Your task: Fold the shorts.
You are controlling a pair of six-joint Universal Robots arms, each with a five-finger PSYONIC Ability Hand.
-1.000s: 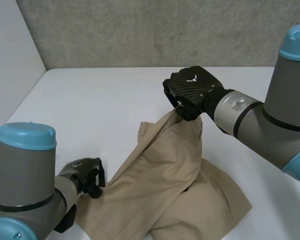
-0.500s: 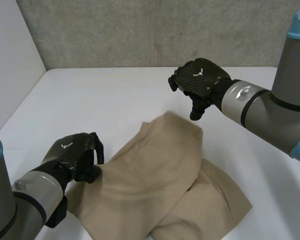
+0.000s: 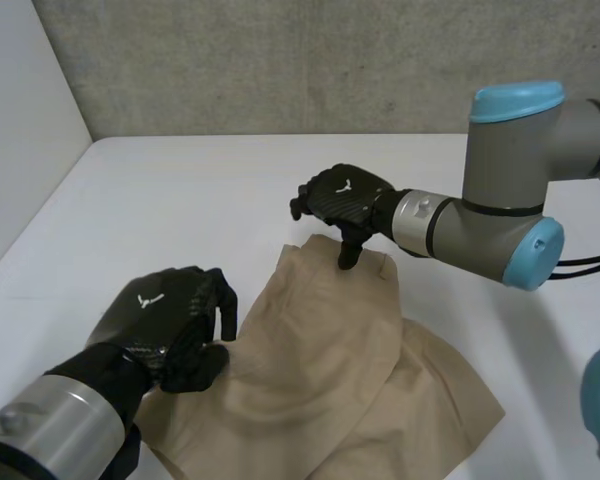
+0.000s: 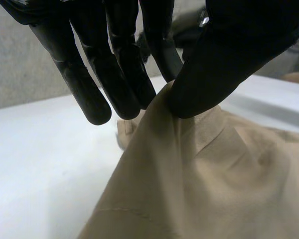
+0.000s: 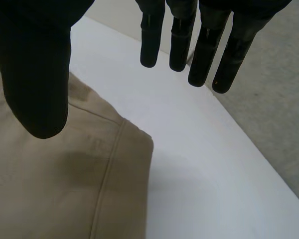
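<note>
White table [image 3: 180,200] with tan shorts [image 3: 330,370] lying on its near half.
The left hand [image 3: 165,320] pinches the shorts' left edge between thumb and fingers; the right hand [image 3: 342,195] hangs over their far corner, fingers spread.

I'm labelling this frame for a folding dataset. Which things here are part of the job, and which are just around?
Part of the job: beige shorts; left hand, pinching an edge of them; right hand, open over their far corner.
Just around: white table; grey wall behind it.
</note>
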